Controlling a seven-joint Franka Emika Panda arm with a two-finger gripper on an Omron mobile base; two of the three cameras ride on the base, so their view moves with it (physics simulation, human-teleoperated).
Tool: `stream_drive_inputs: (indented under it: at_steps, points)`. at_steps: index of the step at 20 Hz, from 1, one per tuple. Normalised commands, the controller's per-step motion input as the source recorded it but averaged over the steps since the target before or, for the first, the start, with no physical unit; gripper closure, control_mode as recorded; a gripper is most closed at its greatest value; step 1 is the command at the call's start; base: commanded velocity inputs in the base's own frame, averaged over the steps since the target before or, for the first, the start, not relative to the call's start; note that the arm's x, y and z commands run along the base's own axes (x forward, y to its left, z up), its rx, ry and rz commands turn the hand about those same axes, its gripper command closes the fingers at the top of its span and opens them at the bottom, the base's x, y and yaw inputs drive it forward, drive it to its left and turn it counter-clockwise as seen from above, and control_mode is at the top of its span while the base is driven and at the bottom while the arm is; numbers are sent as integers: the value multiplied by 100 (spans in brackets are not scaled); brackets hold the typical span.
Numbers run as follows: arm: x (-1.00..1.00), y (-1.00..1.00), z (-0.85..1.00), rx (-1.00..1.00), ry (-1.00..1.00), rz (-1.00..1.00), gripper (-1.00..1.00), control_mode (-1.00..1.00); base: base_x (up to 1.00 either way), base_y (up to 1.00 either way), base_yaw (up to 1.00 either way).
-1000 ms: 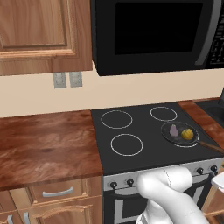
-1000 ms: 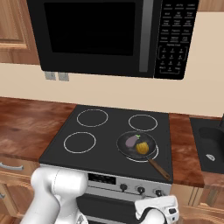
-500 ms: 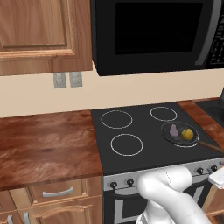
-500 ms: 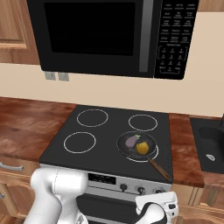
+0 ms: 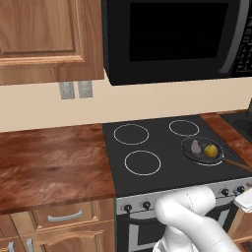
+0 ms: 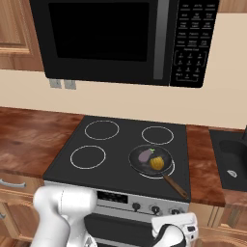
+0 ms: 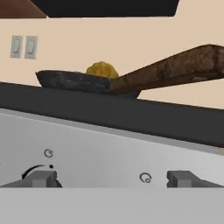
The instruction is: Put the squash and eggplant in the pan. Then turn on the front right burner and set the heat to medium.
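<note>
Round shallow dark grey frying pan (image 5: 202,150) with a thin long brown handle (image 6: 174,186) sitting on the thin white ring of the front right burner (image 6: 167,172) in the black glass cooktop (image 5: 162,170), handle pointing toward the near right corner of the stove. Inside the pan, side by side: small elongated glossy purple eggplant (image 6: 144,155) to the left, small round yellow-olive squash (image 6: 156,163) to the right, just beside each other.

White arm reaching low in front of the stove, with the two-finger gripper (image 7: 112,179) down at the silver control panel (image 7: 109,153) on the right part of the stove front. Jaws spread as wide as they go, nothing between them, dark fingertips (image 7: 41,178) level with the knob markings. From the hand camera, pan rim and squash top seen just above the cooktop edge, brown handle slanting up to the right.

Reddish-brown wooden counter (image 5: 49,162) left of the stove; black microwave (image 6: 120,38) above.
</note>
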Motion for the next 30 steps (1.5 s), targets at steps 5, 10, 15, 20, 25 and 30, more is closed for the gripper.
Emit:
stream_drive_inputs:
  at_steps: [5, 10, 15, 20, 25, 30]
  points:
    - [0, -17, -13, 0, 0, 0, -100, -100, 0, 0, 0]
    - [7, -4, -6, 0, 0, 0, -100, -100, 0, 0, 0]
    - [10, 0, -10, 0, 0, 0, -100, -100, 0, 0, 0]
    - [7, 0, -19, 0, 0, 0, -100, -100, 0, 0, 0]
    - [2, -2, -13, 0, 0, 0, -100, -100, 0, 0, 0]
    - [0, -1, -7, 0, 0, 0, -100, -100, 0, 0, 0]
